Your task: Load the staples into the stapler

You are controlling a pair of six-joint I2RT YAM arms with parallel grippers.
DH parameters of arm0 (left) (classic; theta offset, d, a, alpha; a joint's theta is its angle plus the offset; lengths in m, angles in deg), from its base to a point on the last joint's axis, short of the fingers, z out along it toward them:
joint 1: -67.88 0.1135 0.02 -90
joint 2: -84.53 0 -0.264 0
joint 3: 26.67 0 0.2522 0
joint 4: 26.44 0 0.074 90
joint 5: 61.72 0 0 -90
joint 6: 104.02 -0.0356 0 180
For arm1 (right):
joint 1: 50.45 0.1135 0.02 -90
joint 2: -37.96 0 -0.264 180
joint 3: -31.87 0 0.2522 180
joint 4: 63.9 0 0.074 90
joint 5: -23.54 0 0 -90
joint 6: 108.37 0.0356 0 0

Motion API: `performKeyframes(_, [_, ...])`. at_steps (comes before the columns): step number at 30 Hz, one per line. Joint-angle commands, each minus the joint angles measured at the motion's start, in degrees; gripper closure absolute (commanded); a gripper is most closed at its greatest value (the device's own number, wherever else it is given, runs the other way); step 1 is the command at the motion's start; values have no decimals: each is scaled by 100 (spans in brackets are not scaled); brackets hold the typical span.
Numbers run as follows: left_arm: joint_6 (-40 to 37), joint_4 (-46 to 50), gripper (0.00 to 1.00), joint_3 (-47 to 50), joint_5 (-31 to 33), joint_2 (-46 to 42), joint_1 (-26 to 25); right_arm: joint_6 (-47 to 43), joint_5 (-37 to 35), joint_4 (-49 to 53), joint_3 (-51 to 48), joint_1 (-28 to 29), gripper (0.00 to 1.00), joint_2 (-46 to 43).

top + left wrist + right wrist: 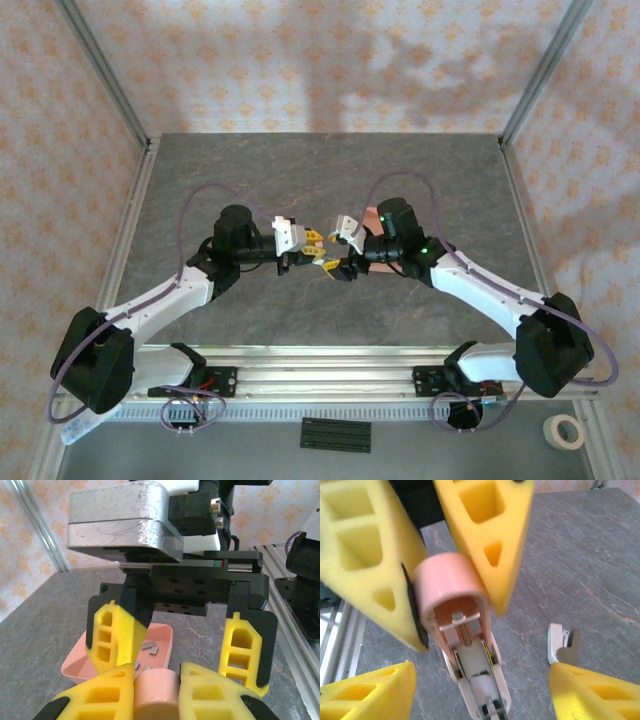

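Two tools: L tool clamps small pale-pink oblong stapler mid-frame, magazine exposed for loading; R tool fingers apart.

This is a robotics lab test cell. An aluminium rail carries two white-and-black robot arms bolted side by side, and loose cables loop just below it. Beyond the rail lies a grey stone-look table, fenced by bare metal frame posts and a patterned backdrop. A tape roll sits near the rail's right end.
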Motion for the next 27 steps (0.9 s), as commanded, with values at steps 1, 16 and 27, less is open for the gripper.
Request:
performKeyframes(1, [135, -530, 100, -202, -177, 68, -66, -146, 515, -180, 257, 35, 32, 101])
performKeyframes(16, [540, -1113, 100, -235, -228, 248, -121, -250, 718, -118, 278, 35, 62, 228])
performKeyframes(27, [1623, -1282, 63, -29, 1344, -36, -119, 532, -229, -676, -140, 35, 80, -121])
